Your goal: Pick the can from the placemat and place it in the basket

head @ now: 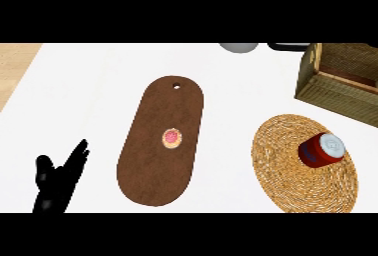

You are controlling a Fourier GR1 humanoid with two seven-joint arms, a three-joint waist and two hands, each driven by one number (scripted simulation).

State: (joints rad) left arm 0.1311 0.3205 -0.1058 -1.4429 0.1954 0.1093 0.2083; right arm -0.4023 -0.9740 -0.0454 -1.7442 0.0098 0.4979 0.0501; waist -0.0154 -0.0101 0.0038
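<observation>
A red can [322,149] with a silver top stands on a round woven placemat [295,175] at the right. The wicker basket [328,92] sits at the far right, beyond the placemat, partly cut by the view's edge. My left hand [57,184] rests at the lower left, fingers straight and pointing up, well away from the can. My right hand does not show.
A long brown cutting board [159,155] lies in the middle with a small pink tart [172,137] on it. A grey rounded object [238,47] and a dark one [289,46] peek in at the far edge. Wooden floor [15,65] shows past the counter's left side.
</observation>
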